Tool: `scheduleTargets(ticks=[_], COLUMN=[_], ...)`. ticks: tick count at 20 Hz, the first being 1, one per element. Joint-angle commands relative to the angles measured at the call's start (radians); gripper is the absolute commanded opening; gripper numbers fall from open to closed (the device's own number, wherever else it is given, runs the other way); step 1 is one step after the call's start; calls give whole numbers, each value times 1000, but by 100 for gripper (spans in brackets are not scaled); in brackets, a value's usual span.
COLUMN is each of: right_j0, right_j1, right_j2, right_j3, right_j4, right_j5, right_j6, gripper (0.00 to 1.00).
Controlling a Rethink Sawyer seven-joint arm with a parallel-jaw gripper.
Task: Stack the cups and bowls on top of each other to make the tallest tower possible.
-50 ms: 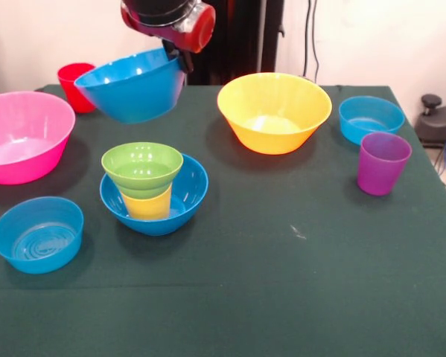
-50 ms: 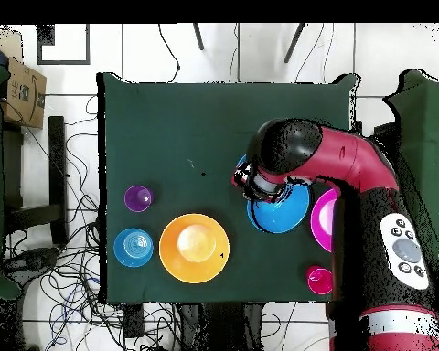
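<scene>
Near front-left corner of the table (image 1: 297, 297) sits a light-blue bowl (image 1: 38, 233). Mid-left, the tower (image 1: 153, 190): blue base, yellow cup, green bowl (image 1: 142, 166). Behind it the gripper (image 1: 176, 56) pinches the rim of a tilted blue bowl (image 1: 133, 89), held aloft. Risk: one-sided grip, so tilted release could slide off the green bowl or topple the stack.

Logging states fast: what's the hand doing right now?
Hand: shut on the blue bowl, gripping its rim and holding it tilted above the table.
</scene>
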Motion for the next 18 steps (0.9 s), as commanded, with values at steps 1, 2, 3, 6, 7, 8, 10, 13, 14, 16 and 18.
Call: scheduleTargets(ticks=[1, 2, 3, 6, 7, 8, 10, 13, 14, 16, 18], right_j0=[13, 14, 15, 20, 22, 22, 23, 26, 27, 28, 30], right_j1=[-27, -28, -30, -21, -13, -6, 8, 35, 45, 64, 75], right_j2=[64, 65, 65, 65, 65, 66, 67, 67, 69, 69, 69], right_j3=[-88, -89, -91, -112, -120, -127, -140, -159, -167, -183, -195], right_j4=[-25, -24, -23, -28, -34, -36, -40, -49, -51, -57, -61], right_j5=[145, 148, 152, 162, 160, 158, 153, 129, 125, 117, 111], right_j6=[-109, -107, -105, -98, -101, -102, -104, -106, -108, -111, -114], gripper=[0, 0, 0, 0, 0, 0, 0, 0, 0, 0, 0])
